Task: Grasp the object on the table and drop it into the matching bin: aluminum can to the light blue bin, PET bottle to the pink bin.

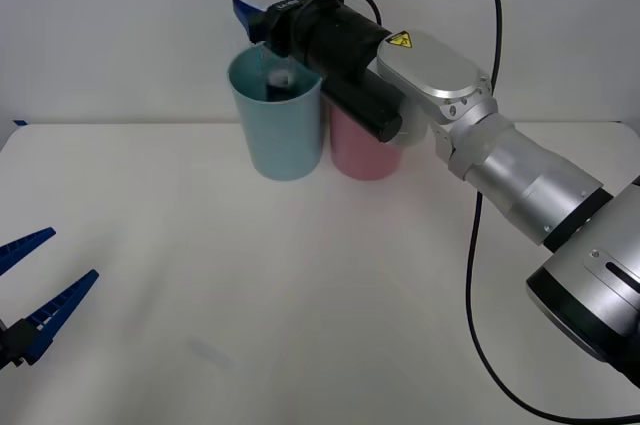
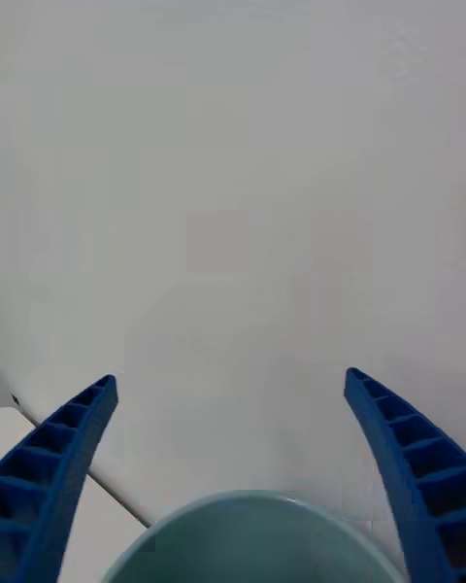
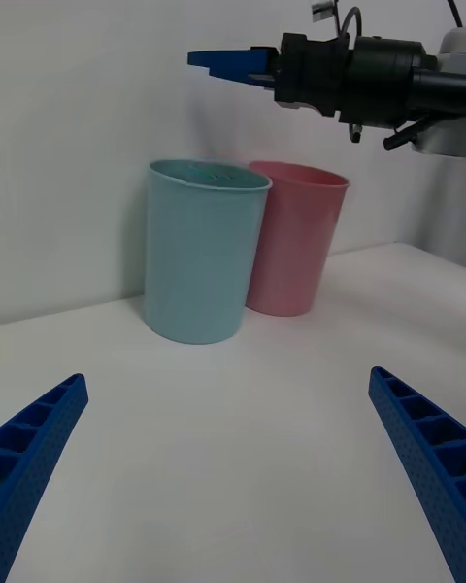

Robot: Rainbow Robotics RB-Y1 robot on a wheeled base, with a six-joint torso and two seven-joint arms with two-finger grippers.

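We read the right claw (image 1: 272, 0) as hovering directly above the mouth of the light blue bin (image 1: 277, 125), at the far side of the worktop (image 1: 300, 285). Its blue fingers (image 2: 58, 466) are spread apart with nothing between them, and the bin's rim sits just under the gap in the right wrist view. The aluminum can (image 1: 280, 78) lies straight down from that claw, inside the light blue bin: we see a small dark shape with a silvery glint below the rim in the front view. Its long axis we cannot tell, too little of it shows.

The pink bin (image 1: 362, 150) stands touching or just beside the blue one, on its right, partly behind the right arm's wrist. From the left wrist view the two bins sit side by side, the right claw above them and clear of both rims.

The left claw (image 1: 30, 290) is parked at the near left edge, fingers apart, empty, well apart from the bins.

We judge the drop done, so the key relation is vertical: can below, right claw above. The right arm is much the nearer arm. Next move probably calls for lifting away without clipping the blue rim.
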